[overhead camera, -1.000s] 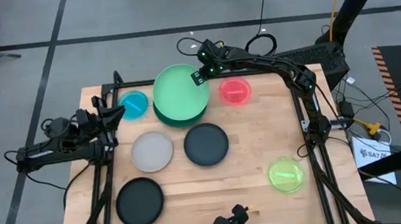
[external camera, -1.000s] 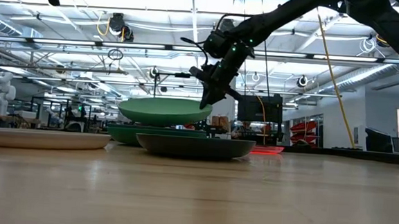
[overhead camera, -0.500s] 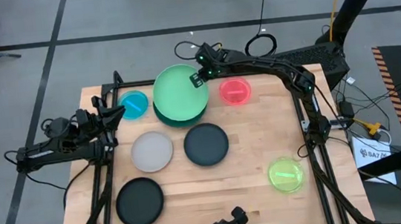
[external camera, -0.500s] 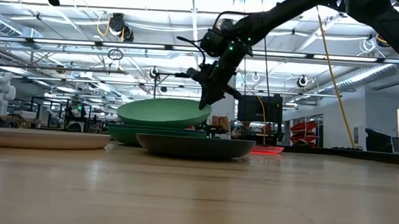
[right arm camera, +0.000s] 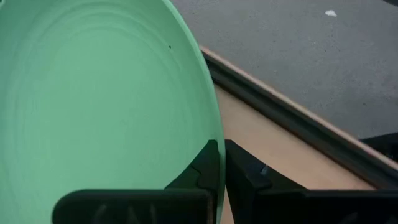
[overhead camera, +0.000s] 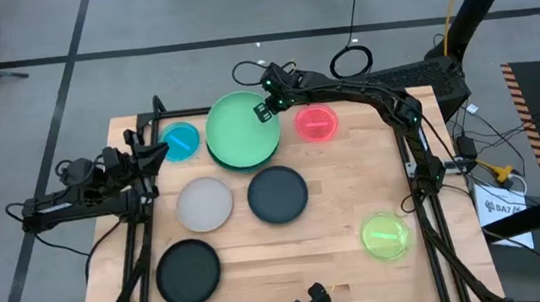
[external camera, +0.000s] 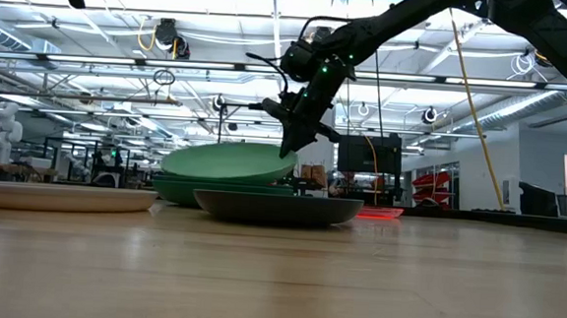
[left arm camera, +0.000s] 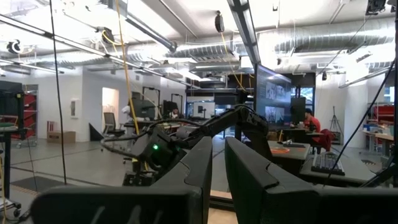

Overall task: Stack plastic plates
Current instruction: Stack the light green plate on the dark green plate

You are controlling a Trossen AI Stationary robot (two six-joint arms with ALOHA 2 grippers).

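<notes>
From above, the right claw (overhead camera: 268, 109) sits at the far side of the counter (overhead camera: 310, 242), pinched shut on the right rim of the mint green plate (overhead camera: 241, 127). That plate covers nearly all of a darker green plate, of which only a sliver shows at its near left edge. The low view adds what the overhead one hides: the mint plate (external camera: 229, 162) is tilted, its gripped side raised, its other side down on the dark green plate (external camera: 217, 190) beneath it. The right wrist view shows the two dark fingers (right arm camera: 208, 168) closed tight on the thin rim of the mint plate (right arm camera: 99, 106), with the counter's far edge just beyond.

The left claw (overhead camera: 154, 151) waits at the counter's left edge, close to the small blue plate (overhead camera: 181, 141); its wrist view shows the fingers (left arm camera: 205, 165) nearly together with a narrow gap and nothing between them.

Elsewhere on the counter: a small pink plate (overhead camera: 316, 122) just right of the green stack, a grey plate (overhead camera: 204, 203) and a dark plate (overhead camera: 277, 192) side by side at mid-counter, a black plate (overhead camera: 188, 272) near left, and a yellow-green plate (overhead camera: 386, 235) near right.
</notes>
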